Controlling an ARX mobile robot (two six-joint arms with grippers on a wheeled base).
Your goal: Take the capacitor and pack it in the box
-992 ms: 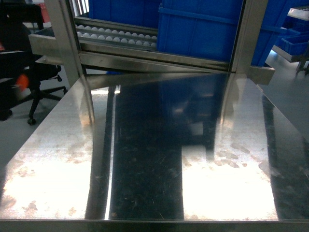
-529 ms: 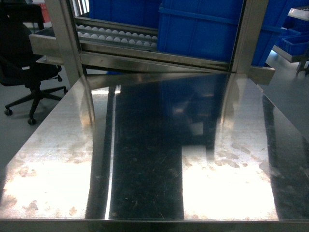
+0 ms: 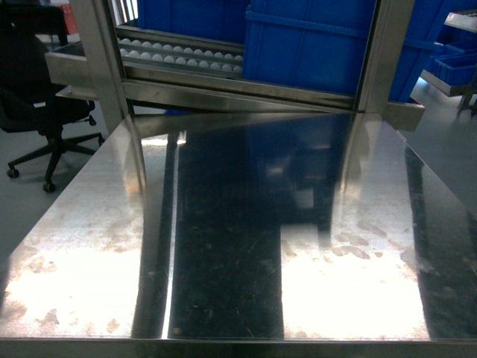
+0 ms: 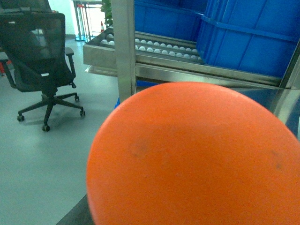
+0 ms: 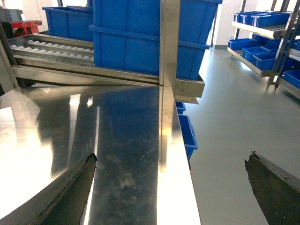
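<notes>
The right claw (image 5: 171,187) shows only in its own wrist view, as two dark, worn fingers (image 5: 70,192) at the lower corners of the frame, spread wide apart with nothing between them, one over the table and the other out past its right edge above the floor. The left claw is most likely holding an orange object: its wrist view is almost filled by a smooth orange rounded surface (image 4: 197,159) close to the lens, and no fingers can be seen. Neither claw appears in the head view.

The surface is a stainless steel table (image 3: 97,246), highly reflective, with dull blotches and fine scratches across the top. Bright glare patches lie near its front edge. At the far edge stand steel uprights (image 3: 97,60) carrying a sloped roller conveyor (image 3: 179,54) with rows of white rollers. Large blue bins (image 3: 305,45) sit on that conveyor.

To the left, a black office chair (image 3: 37,97) on castors stands on a grey floor (image 5: 229,108). To the right, shelving (image 5: 262,42) holds more blue bins.

No capacitor and no box can be seen in any view. No legible writing or labels are visible.
</notes>
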